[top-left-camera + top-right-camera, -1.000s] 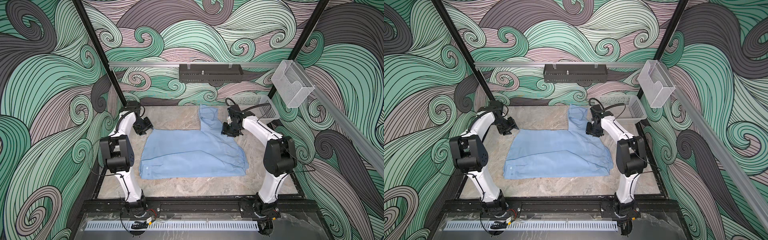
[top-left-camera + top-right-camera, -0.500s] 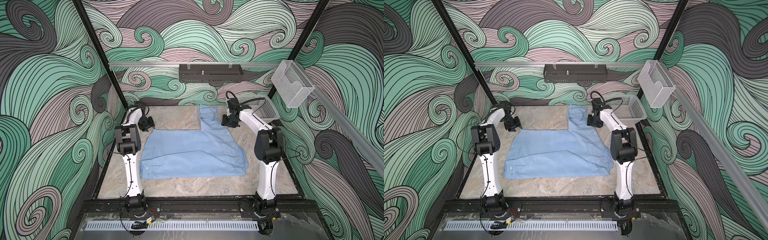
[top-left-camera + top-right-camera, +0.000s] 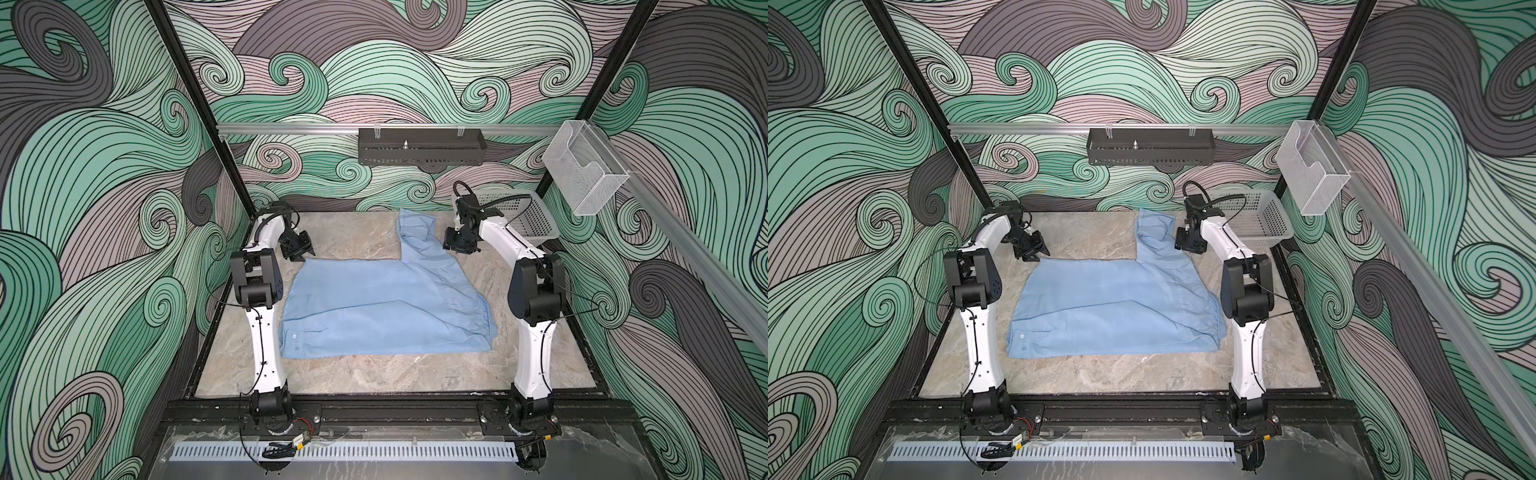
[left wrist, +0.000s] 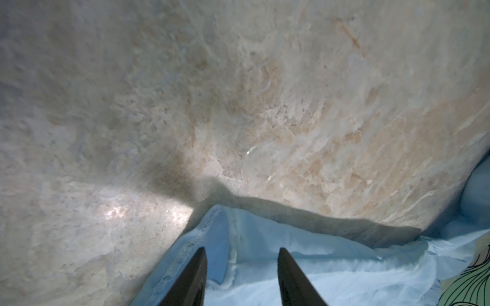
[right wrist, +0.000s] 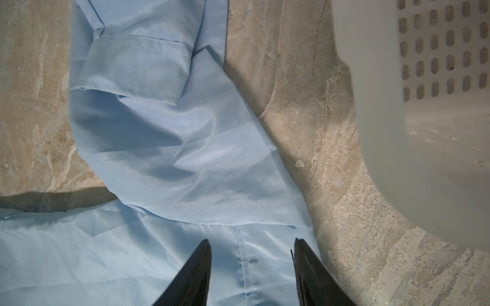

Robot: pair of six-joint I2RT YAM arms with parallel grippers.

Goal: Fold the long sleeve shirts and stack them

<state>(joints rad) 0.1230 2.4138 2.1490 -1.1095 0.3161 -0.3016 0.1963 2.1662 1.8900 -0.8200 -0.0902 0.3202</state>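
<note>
Listing one light blue long sleeve shirt, spread flat over the middle of the stone-patterned table, between the two arms. Lying as a broad smooth panel, with a small white button showing near the near left corner. One sleeve stretched from the far right corner toward the back wall, its cuff turned back over the sleeve at the end.

Noting the left gripper at the far left corner of the shirt, tilted downward. In the left wrist view, dark fingers parted to a middling gap above that corner's stitched hem, with nothing pinched between them. Contact with the cloth: cannot tell.

Noting the right gripper just beside the base of the sleeve, on its right. In the right wrist view, jaws likewise parted to a middling gap over a stitched seam, gripping nothing.

Also present: pale perforated basket at the far right corner of the table, apart from the shirt; white wire-mesh holder on the right rail; black tray hung on the back rail.
</note>
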